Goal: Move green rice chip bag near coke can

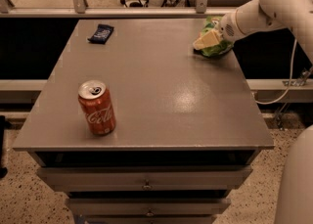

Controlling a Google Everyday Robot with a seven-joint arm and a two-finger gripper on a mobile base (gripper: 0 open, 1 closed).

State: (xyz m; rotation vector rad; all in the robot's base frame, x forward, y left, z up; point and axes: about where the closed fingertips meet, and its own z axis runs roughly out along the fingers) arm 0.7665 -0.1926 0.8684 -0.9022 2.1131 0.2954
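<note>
Tool (208, 40) rests on crumpled green rice chip bag (218, 48), grip unclear; cylindrical coke can (97, 108) stands well apart.

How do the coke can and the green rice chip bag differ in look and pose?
The coke can is red and smooth; the green rice chip bag is green and crumpled. The can stands upright at the front left; the bag lies at the far right edge. The can stands free; the gripper is at the bag. Both are on the table.

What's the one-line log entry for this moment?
gripper: at bag, back right | bag: far from can | can: upright, front left | bar: back left
</note>
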